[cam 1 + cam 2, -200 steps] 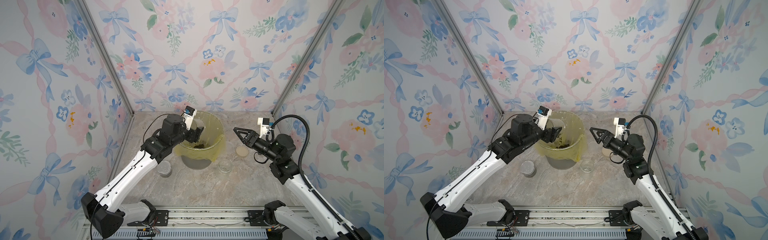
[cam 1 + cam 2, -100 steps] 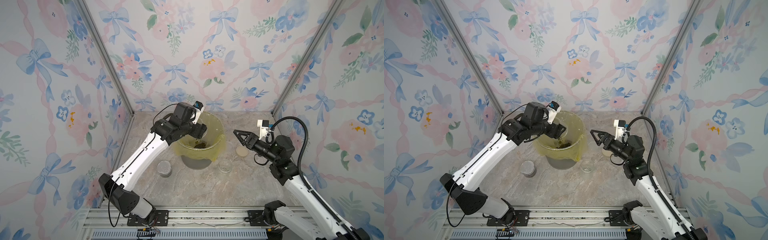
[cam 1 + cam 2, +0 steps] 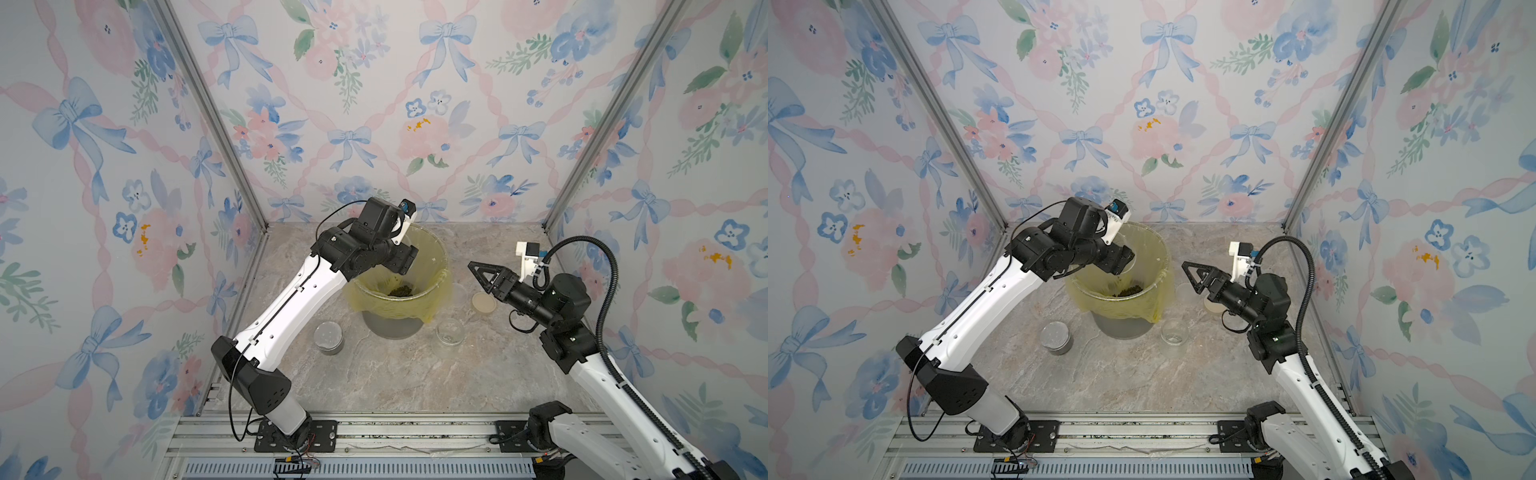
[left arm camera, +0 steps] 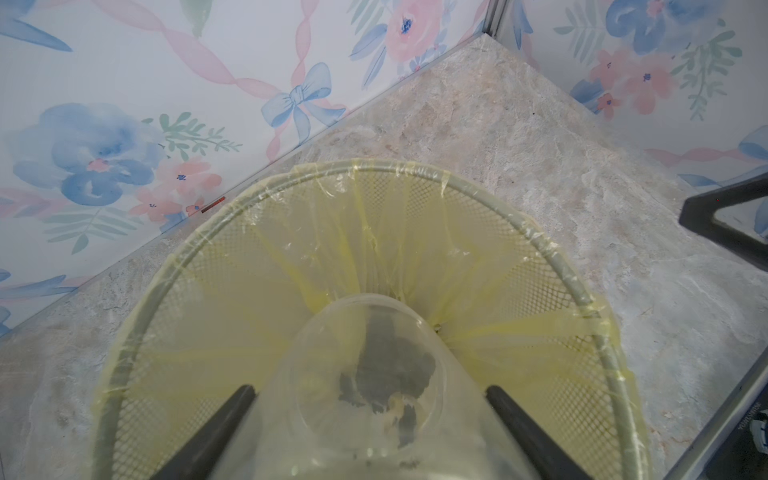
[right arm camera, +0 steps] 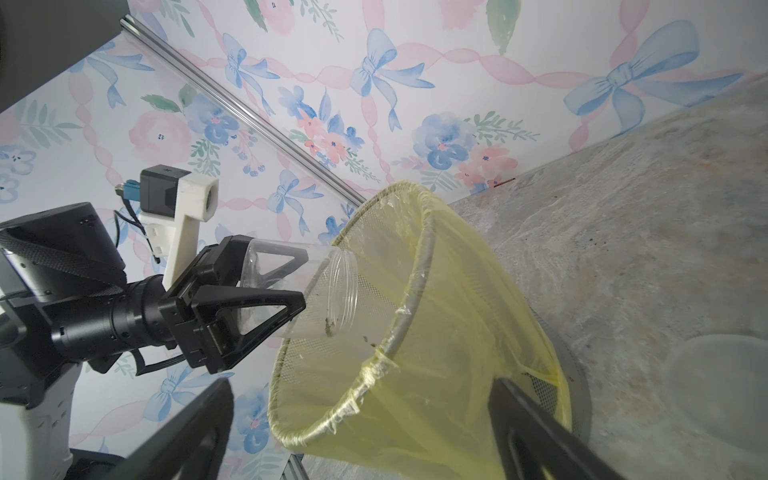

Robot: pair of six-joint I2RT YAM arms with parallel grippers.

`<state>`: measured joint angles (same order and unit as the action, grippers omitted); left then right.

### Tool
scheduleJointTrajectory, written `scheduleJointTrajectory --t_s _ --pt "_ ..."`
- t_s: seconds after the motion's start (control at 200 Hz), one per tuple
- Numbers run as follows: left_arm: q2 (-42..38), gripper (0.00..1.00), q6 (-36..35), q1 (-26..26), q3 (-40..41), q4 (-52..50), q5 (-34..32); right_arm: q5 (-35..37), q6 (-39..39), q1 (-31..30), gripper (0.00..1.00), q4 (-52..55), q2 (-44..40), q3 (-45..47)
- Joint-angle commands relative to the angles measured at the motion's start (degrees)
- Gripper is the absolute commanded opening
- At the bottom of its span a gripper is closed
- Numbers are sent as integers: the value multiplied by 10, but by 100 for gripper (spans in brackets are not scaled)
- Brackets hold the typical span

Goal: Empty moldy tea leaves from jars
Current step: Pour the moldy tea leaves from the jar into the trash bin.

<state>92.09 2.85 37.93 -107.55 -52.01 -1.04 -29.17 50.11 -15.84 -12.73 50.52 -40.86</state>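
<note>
So left gripper point(image 5: 304, 277) swung up over bin point(image 4: 199, 282), clamping jar point(image 4: 374, 353) mouth-down so tea leaves point(image 3: 401, 289) dump; right gripper point(image 3: 474, 268) wide, idle.

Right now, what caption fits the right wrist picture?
Left gripper tilts a clear jar over the yellow-lined bin.

The left arm point(image 3: 291, 307) and right arm point(image 3: 636, 415) have white links, black joints and black bases on the grey rail point(image 3: 415, 432). Their fingers point(image 5: 249, 293) are black open triangles. A ribbed black hose point(image 3: 612, 270) trails the right one.
</note>
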Motion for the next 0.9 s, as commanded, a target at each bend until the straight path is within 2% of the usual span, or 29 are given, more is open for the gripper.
scheduleJointTrajectory --t_s 0.0,0.05,0.075,0.13,0.15,0.175,0.205,0.225,0.26,0.29,0.305,0.365,0.385,0.415,0.455,0.475,0.49,0.535,0.55,0.575,0.62,0.64,0.72,0.745,0.785,0.805,0.84,0.87,0.895 --pt "-14 55 20 -29 4 10 105 -6 0 5 97 -16 -7 10" --pt "-12 55 -12 10 -4 2 -29 -7 -1 4 97 -13 -9 10" --pt "-12 55 -12 13 -4 1 -36 -6 -1 5 96 -13 -11 11" --pt "-22 54 36 -45 5 18 136 -7 -1 5 96 -11 -11 9" --pt "-26 53 46 -55 10 30 155 -8 -2 5 97 -10 -11 7" --pt "-28 53 37 -40 5 30 105 -8 -2 5 97 -9 -11 6" --pt "-25 53 5 -2 -5 17 -15 -9 -1 4 97 -9 -11 6" --pt "-22 54 -6 10 -8 10 -43 -10 -1 5 96 -9 -11 6" --pt "-23 54 14 -12 -12 5 28 -10 1 5 97 -10 -12 5" --pt "-28 52 45 -48 -6 16 147 -11 2 5 97 -11 -12 5" --pt "-29 51 56 -57 -2 22 160 -11 2 5 97 -11 -12 5" --pt "-29 52 12 -1 -16 7 -9 -13 5 5 96 -15 -13 8" --pt "-30 53 7 7 -16 3 -26 -12 6 5 96 -17 -14 9" --pt "-35 54 28 -17 -13 4 47 -12 8 5 96 -19 -15 10" --pt "-48 53 70 -71 5 32 224 -14 9 5 96 -19 -15 10" --pt "-56 52 83 -80 23 59 255 -14 10 6 96 -18 -16 10" --pt "-62 52 85 -76 29 66 240 -15 10 6 97 -18 -15 10" --pt "-66 54 35 -25 23 50 80 -16 12 5 97 -17 -15 10" --pt "-65 55 27 -14 20 43 55 -16 13 4 97 -18 -15 10" --pt "-64 55 29 -22 17 36 69 -18 16 4 97 -19 -14 10" --pt "-66 53 67 -62 25 42 189 -21 20 5 96 -21 -12 11" --pt "-65 52 77 -67 26 44 194 -23 22 4 96 -22 -10 10" --pt "-54 52 26 9 1 6 -17 -27 34 4 97 -31 -5 11" --pt "-47 52 39 5 -13 -8 5 -29 39 3 96 -37 -2 12" --pt "-49 52 71 -19 -18 -3 139 -32 45 4 97 -43 1 13" --pt "-51 51 80 -14 -18 4 147 -34 48 4 96 -47 2 13" --pt "-46 52 54 32 -36 -9 48 -35 51 3 97 -52 4 14" --pt "-34 54 17 73 -56 -36 -81 -35 53 3 96 -56 4 15" --pt "-21 54 14 77 -75 -62 -117 -34 56 3 97 -59 4 16"
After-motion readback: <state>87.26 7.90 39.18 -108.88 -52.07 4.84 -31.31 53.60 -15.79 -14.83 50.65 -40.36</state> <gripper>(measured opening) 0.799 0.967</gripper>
